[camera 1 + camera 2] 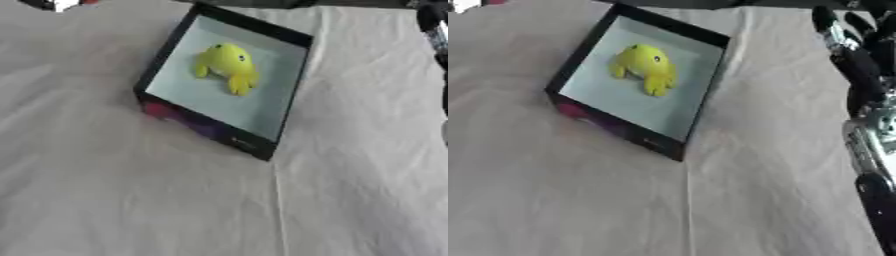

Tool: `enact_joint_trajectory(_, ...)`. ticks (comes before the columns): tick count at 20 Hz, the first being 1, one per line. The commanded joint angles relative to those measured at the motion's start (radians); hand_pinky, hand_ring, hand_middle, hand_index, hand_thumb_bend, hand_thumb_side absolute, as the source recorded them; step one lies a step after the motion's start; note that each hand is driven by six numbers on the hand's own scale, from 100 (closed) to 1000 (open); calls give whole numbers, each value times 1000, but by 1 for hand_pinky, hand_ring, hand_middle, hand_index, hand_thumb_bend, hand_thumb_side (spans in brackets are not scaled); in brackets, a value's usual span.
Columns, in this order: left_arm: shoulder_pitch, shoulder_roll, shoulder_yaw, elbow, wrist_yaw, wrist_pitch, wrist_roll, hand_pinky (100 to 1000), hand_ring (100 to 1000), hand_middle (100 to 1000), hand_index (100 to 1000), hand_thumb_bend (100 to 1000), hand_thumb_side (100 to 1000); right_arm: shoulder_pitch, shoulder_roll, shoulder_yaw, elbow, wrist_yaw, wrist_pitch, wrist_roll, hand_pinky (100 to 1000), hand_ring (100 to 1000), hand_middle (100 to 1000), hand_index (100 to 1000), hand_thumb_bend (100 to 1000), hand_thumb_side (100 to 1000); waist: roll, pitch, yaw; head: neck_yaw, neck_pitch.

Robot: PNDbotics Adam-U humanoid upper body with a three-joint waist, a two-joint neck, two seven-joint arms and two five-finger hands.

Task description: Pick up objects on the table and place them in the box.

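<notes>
so, starting at the far left, the white cloth point(105, 200) covers the table and lies rumpled, with soft creases running across it and one long fold line down the middle toward the near edge. a small red and white shape point(59, 4) shows at the top left corner, too blurred to make out

next comes the box point(157, 65), sitting askew on the cloth in the upper middle, one corner pointing toward the near edge. its walls are black, the floor inside is pale blue-white, and the near outer wall shows a smear of pink and purple colour. inside it, on the floor toward the far side, lies the yellow toy point(227, 66), a rounded soft thing with a dark dot like an eye and stubby limbs pointing toward the near side. it rests well within the walls

over at the right edge, the right hand point(852, 55) comes in from the upper corner, best seen in the right eye view: black fingers point(829, 26) with silver parts reach up toward the far edge, straight and relaxed rather than curled, holding nothing. it hovers beside the box, well apart from it, with bare cloth between. below it the silver and black forearm point(872, 150) runs down the right edge
</notes>
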Motion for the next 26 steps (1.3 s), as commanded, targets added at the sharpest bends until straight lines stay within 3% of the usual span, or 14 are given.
enact_joint_trajectory(1,-44,-49,-2,-21,-75,4,37,755,681,670,552,272,100,-20,-26,-3,-12,-10,0,-2,927,904,930,853,699,346,1,-29,-8,17,-1)
enact_joint_trajectory(5,-52,-129,-15,-24,-148,-1,71,752,675,666,545,273,100,-36,-21,0,-14,-20,1,-8,926,904,930,853,697,349,-1,-28,-26,34,-7)
enact_joint_trajectory(14,5,-223,-36,-11,-301,8,124,740,656,643,537,275,100,-52,-10,-21,-3,-29,1,-39,925,902,928,852,690,363,2,-19,-53,37,-16)
enact_joint_trajectory(26,51,-312,-28,80,-364,25,170,742,643,638,556,264,100,-71,-15,-46,-16,-36,-11,-55,925,900,925,850,689,374,-2,-11,-67,31,-22)
